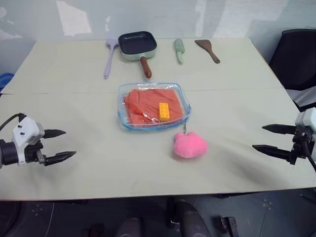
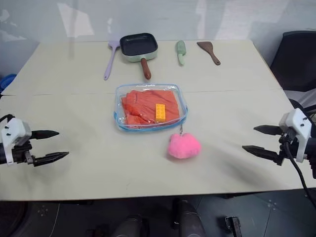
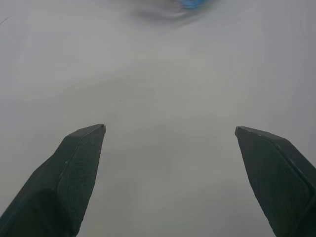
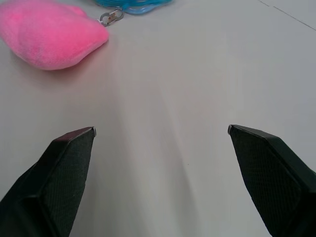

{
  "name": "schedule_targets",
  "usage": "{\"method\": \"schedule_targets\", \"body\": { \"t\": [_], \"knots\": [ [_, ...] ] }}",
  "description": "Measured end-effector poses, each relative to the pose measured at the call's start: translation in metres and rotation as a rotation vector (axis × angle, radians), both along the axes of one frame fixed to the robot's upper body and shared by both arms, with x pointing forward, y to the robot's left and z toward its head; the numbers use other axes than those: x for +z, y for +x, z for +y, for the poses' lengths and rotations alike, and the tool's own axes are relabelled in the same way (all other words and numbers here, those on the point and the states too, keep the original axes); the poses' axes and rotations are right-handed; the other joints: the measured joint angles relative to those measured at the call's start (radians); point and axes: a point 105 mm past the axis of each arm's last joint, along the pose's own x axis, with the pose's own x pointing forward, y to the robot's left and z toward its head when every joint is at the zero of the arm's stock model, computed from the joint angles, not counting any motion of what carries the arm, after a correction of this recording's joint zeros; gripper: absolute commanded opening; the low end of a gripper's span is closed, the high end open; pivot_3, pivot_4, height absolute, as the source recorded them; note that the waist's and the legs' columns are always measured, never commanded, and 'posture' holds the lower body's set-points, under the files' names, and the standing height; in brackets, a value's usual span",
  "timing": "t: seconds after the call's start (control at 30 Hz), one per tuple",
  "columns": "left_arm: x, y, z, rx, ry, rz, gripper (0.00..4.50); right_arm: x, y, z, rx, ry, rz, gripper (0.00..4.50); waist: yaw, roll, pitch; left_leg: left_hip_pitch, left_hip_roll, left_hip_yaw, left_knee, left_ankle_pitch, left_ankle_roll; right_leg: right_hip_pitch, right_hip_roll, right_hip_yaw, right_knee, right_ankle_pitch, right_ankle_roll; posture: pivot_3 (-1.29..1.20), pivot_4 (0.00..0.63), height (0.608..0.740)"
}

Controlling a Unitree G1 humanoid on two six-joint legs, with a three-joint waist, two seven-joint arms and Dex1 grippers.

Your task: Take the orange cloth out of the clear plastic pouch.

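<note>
The clear plastic pouch (image 1: 153,105) with light blue edging lies flat in the middle of the table. Inside it sits the folded orange cloth (image 1: 143,103), with a small yellow block (image 1: 164,111) on top of the pouch. A fluffy pink plush ball (image 1: 189,144) hangs by a clip from the pouch's near edge. My left gripper (image 1: 65,144) hovers open over the table's left side, far from the pouch. My right gripper (image 1: 260,138) stands open at the right side, also well away. Nothing is between either pair of fingers.
At the back of the table (image 1: 74,168) lie a purple spatula (image 1: 109,57), a dark square frying pan (image 1: 138,44), a green scraper (image 1: 179,49) and a brown spatula (image 1: 208,50). A dark chair (image 1: 296,59) stands off the right edge.
</note>
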Motion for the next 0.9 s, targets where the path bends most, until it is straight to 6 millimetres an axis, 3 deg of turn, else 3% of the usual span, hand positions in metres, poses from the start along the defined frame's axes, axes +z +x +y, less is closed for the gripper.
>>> {"method": "schedule_targets", "body": {
  "t": [0.17, 0.67, 0.9],
  "knots": [
    [-0.008, 0.003, -0.005, -0.014, 0.01, 0.011, 4.47, -0.001, -0.003, 0.002, 0.001, -0.013, -0.003, 4.5, 0.001, 0.0, 0.0, 0.001, 0.0, 0.001, 0.0, 0.001, -0.001, 0.0, 0.0, 0.002, 0.002, 0.0, 0.0, 0.0, 0.15, 0.74],
    [0.006, 0.014, -0.011, 0.024, -0.007, -0.028, 4.47, -0.004, 0.007, 0.0, -0.089, -0.039, -0.067, 4.5, 0.0, 0.0, 0.0, 0.004, -0.001, 0.007, 0.001, 0.002, -0.002, 0.0, 0.0, 0.007, 0.006, 0.0, -0.001, 0.0, 0.15, 0.74],
    [0.007, 0.017, -0.03, 0.006, -0.085, -0.031, 4.47, -0.011, 0.008, 0.012, -0.08, 0.0, -0.047, 4.5, -0.001, 0.0, 0.0, 0.004, -0.002, 0.012, 0.001, 0.002, -0.002, 0.0, 0.001, 0.012, 0.01, 0.0, -0.001, 0.0, 0.15, 0.74]
  ]
}}
